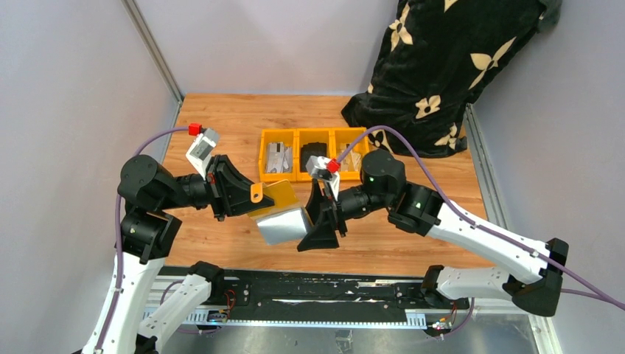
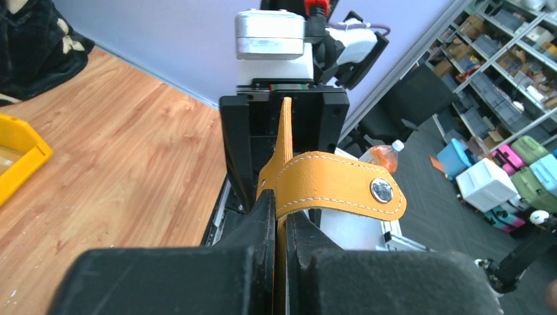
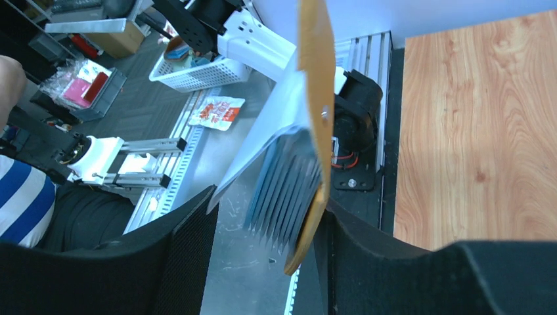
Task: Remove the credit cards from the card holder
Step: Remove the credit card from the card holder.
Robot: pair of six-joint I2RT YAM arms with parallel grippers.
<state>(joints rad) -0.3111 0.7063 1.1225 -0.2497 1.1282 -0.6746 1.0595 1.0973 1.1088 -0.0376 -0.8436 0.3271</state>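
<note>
1. The left tool (image 1: 249,198) is clenched on the card holder (image 1: 276,195), pinching one leather edge. In its wrist view the snap tab (image 2: 341,190) curls out just past the fingertips.
2. The card holder hangs in the air between the two arms, above the surface (image 1: 221,125), with its flaps apart. It looks soft and floppy, so it will likely bend rather than resist a pull.
3. The credit cards (image 1: 284,227) fan out of its pocket, pale and silvery, not yet free. They look thin, stiff, light and slick. The best hold is probably across the flat faces of the exposed ends, clear of the leather, pulling along the pocket.
4. The right tool (image 1: 322,215) is released, its jaws apart on either side of the fan and one holder flap. Closing here risks catching leather along with the cards.
</note>
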